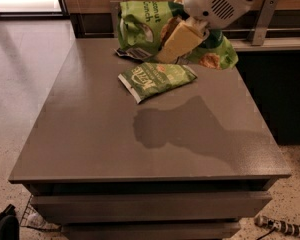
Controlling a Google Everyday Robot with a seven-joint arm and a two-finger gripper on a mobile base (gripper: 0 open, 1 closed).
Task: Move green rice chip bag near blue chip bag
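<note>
The green rice chip bag [140, 24] is bright lime green with "Coconut Crunch" text and hangs in the air over the far edge of the grey table [140, 149]. My gripper [172, 46] comes in from the upper right and is shut on the bag's middle, one cream finger [182, 39] lying across its front. A dark crinkled bag edge [132, 53] shows on the table just under the lifted bag; it looks like the blue chip bag, mostly hidden.
A flat olive-green "Kettle" bag [157, 79] lies on the table's far half, just in front of the held bag. A metal rail [262, 14] and a wooden wall run behind the table. A cable [280, 226] lies on the floor at the lower right.
</note>
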